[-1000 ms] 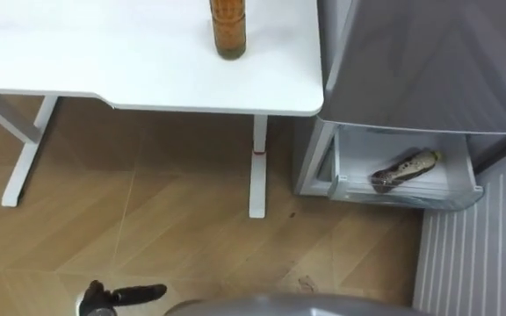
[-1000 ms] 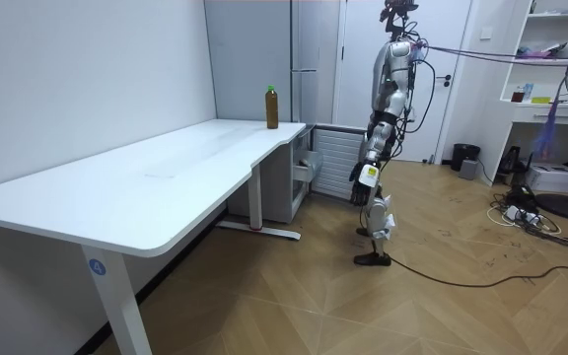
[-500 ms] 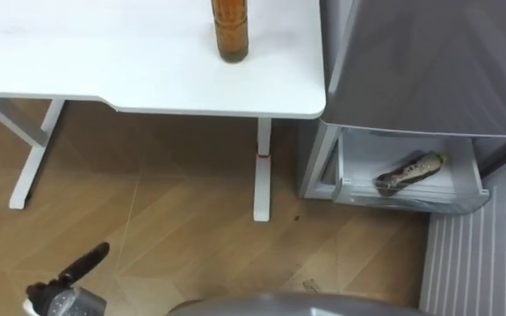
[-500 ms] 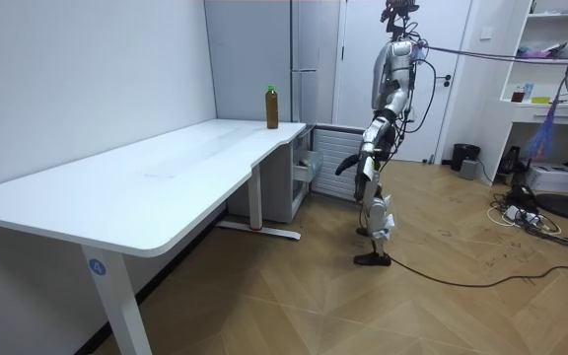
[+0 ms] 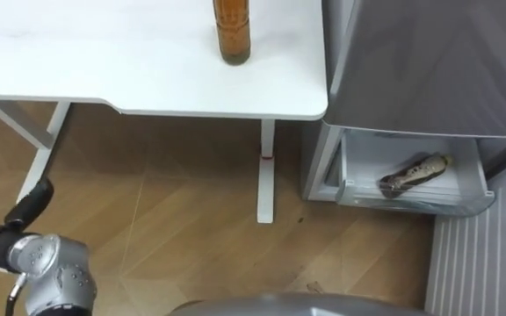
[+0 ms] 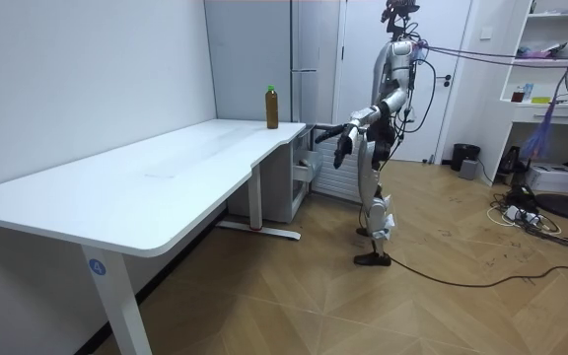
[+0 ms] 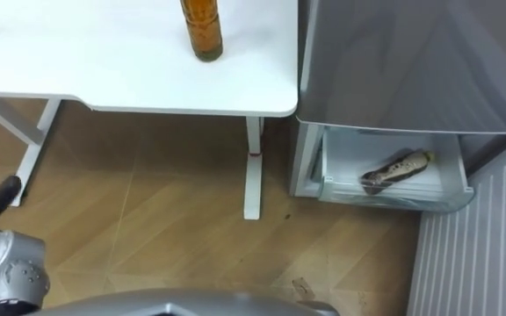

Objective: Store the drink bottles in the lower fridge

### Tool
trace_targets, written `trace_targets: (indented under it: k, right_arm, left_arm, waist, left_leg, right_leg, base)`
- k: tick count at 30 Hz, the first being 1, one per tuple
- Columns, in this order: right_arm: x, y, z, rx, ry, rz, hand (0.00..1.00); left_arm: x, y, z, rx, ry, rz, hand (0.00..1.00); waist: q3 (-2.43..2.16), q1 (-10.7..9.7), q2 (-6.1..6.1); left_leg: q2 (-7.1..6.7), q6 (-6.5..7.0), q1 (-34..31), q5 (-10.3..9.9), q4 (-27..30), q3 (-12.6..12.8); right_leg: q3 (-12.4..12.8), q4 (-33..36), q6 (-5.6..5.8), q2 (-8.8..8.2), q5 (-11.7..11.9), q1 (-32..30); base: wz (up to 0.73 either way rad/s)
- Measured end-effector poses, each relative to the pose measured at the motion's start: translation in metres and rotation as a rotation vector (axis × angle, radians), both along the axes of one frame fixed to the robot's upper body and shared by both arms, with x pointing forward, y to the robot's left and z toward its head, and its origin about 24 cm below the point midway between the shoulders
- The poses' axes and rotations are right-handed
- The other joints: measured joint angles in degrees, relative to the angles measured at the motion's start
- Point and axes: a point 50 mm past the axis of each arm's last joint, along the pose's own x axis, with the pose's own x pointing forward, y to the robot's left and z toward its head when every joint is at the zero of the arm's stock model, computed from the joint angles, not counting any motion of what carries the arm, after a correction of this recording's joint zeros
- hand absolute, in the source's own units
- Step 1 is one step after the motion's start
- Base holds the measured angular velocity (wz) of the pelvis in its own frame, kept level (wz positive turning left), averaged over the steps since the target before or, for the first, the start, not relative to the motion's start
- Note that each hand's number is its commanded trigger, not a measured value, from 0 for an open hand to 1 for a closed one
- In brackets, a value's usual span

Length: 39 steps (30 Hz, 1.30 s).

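**Left arm out, both drinks where they lie**

I am standing on the wooden floor point(image 5: 174, 228) in front of the white table point(image 5: 104, 61) and the grey fridge point(image 5: 429, 61), with the table's near corner just beside the fridge's side. In the room view I am facing the two of them and holding my left arm out in front of me at about waist height.

My left hand point(image 5: 26, 209) is showing at the lower left of my eye views, over the floor and short of the table's edge. What I am seeing of it is a dark finger stretched out straight. In the room view the same hand point(image 6: 341, 150) is hanging loose at the end of the outstretched arm, fingers relaxed and spread a little, with nothing in them. It is touching nothing.

The bottle of amber drink point(image 5: 233, 31) is standing upright on the table, near the far right corner, close to the fridge and well apart from my hand. Its top is running out of my eye views; the room view point(image 6: 272, 106) is showing it whole, with a green cap.

Down low, the fridge's drawer point(image 5: 411, 200) is standing pulled out, clear-walled and open at the top. A second bottle point(image 5: 414, 173) is lying on its side in it, slanted, its pale cap end pointing to the back right. To the right of the drawer a ribbed white panel point(image 5: 486, 254) is reaching toward me across the floor.
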Motion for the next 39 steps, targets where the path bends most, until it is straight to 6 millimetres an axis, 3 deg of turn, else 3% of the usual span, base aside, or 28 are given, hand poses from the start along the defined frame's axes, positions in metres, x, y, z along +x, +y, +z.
trace_targets:
  k: [7, 17, 22, 28, 39]
  right_arm:
    - [-0.007, 0.0, 0.0, 0.028, 0.027, 0.026, 0.0]
    - [-0.012, 0.001, 0.0, 0.043, 0.057, 0.05, 0.0]
    - [-0.018, 0.002, -0.001, 0.051, 0.094, 0.045, 0.0]
    - [-0.013, 0.002, -0.001, 0.067, 0.106, 0.097, 0.0]
    - [-0.017, 0.006, -0.002, 0.108, 0.173, 0.176, 0.0]
  left_arm:
    - [0.021, -0.004, 0.043, 0.178, -0.13, -0.094, 0.0]
    - [0.038, -0.013, 0.055, 0.207, -0.184, -0.178, 0.0]
    - [0.051, -0.019, 0.079, 0.238, -0.299, -0.251, 0.0]
    - [0.061, -0.027, 0.081, 0.224, -0.323, -0.364, 0.0]
    - [0.074, -0.043, 0.08, 0.194, -0.333, -0.611, 0.0]
  waist:
    - [0.06, -0.91, -0.51]
    - [0.26, -2.08, -0.4]
    - [0.23, -2.47, -0.06]
    - [0.35, -4.03, 0.14]
    - [0.66, -4.86, 0.53]
  left_leg:
    - [0.0, -0.02, 0.09, 0.01, -0.28, -0.19]
    - [0.02, -0.03, -0.05, 0.0, -0.37, -0.37]
    - [0.17, -0.06, 0.15, -0.02, -0.29, -0.31]
    - [0.19, -0.06, 0.25, -0.02, -0.32, 0.15]
    - [0.51, -0.13, 0.09, -0.06, -0.49, 1.93]
  right_leg:
    - [0.35, -0.06, 0.0, 0.08, 0.0, -0.32]
    - [0.68, -0.07, 0.0, 0.2, 0.0, -0.73]
    - [0.93, -0.02, -0.1, 0.33, 0.06, -0.68]
    - [1.93, 0.01, -0.15, 0.44, 0.09, -0.81]
    - [3.76, 0.31, -0.37, 0.75, 0.23, -1.72]
  base:
    - [-0.01]
    - [-0.03]
    - [-0.01]
    - [-0.04]
    - [-0.08]
